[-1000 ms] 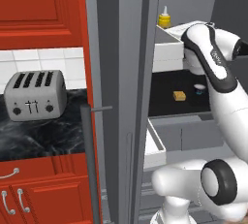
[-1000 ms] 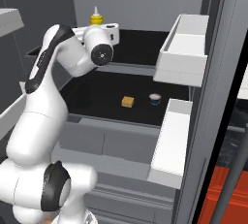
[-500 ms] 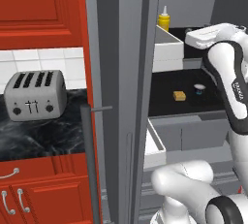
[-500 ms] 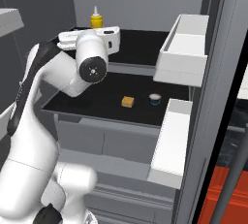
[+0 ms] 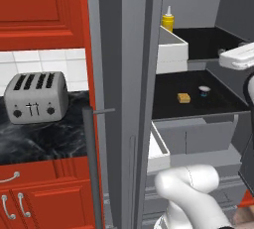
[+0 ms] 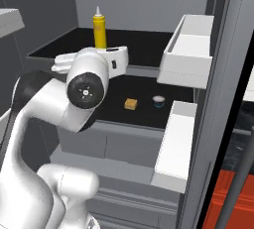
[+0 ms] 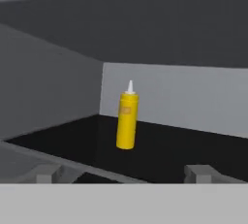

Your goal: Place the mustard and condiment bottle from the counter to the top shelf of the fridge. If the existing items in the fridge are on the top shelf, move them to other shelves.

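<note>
The yellow mustard (image 7: 127, 120) stands upright on the black top shelf (image 7: 193, 150) of the grey fridge (image 5: 129, 74), held by nothing. It also shows as the mustard (image 5: 168, 21) (image 6: 99, 29) at the shelf's left end. My gripper (image 7: 125, 172) is open and empty, a good way back from the bottle, its fingertips (image 7: 48, 172) wide apart. The existing items, an orange block (image 6: 131, 103) and a white cup (image 6: 159, 101), sit on the shelf below. The condiment bottle is in view. The counter (image 5: 44, 134) lies left of the fridge.
A silver toaster (image 5: 34, 96) stands on the counter under red cabinets. White door bins (image 6: 188, 49) hang at the fridge's right side, and one bin (image 5: 171, 49) is near the mustard. Grey drawers (image 6: 124, 146) sit below the lower shelf.
The arm has drawn back from the top shelf, the hand moving away from the mustard. The mustard, block and cup have stayed where they were.
</note>
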